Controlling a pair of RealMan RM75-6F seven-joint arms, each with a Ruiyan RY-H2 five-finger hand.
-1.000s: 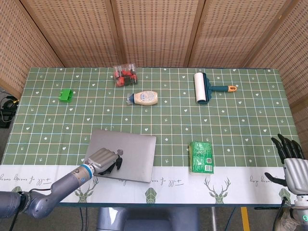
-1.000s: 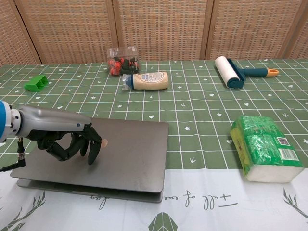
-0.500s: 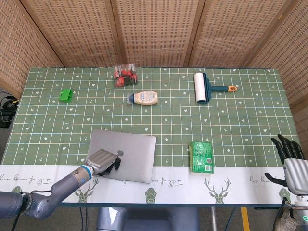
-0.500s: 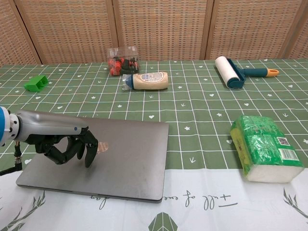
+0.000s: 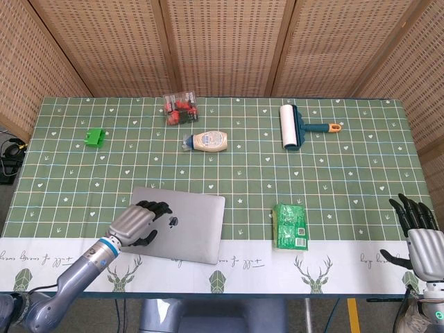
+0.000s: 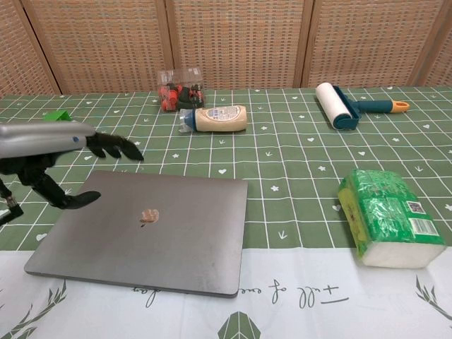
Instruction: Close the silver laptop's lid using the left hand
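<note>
The silver laptop (image 5: 179, 223) (image 6: 152, 227) lies flat on the table near the front edge, its lid down against the base. My left hand (image 5: 137, 223) (image 6: 60, 159) hovers above the laptop's left part, lifted off the lid, fingers spread and holding nothing. Above the table's front right corner, my right hand (image 5: 418, 234) stays level with its fingers apart and empty; the chest view does not show it.
A green tissue pack (image 5: 291, 225) (image 6: 389, 217) lies right of the laptop. Farther back are a mayonnaise bottle (image 5: 207, 141) (image 6: 214, 118), a lint roller (image 5: 294, 126) (image 6: 340, 104), a clear box of red items (image 5: 181, 109) (image 6: 181, 88) and a small green block (image 5: 94, 137) (image 6: 54, 121).
The lid went fully flat onto the base. My left hand then lifted off the lid, moved up and left, and spread its fingers. The right hand stayed still.
</note>
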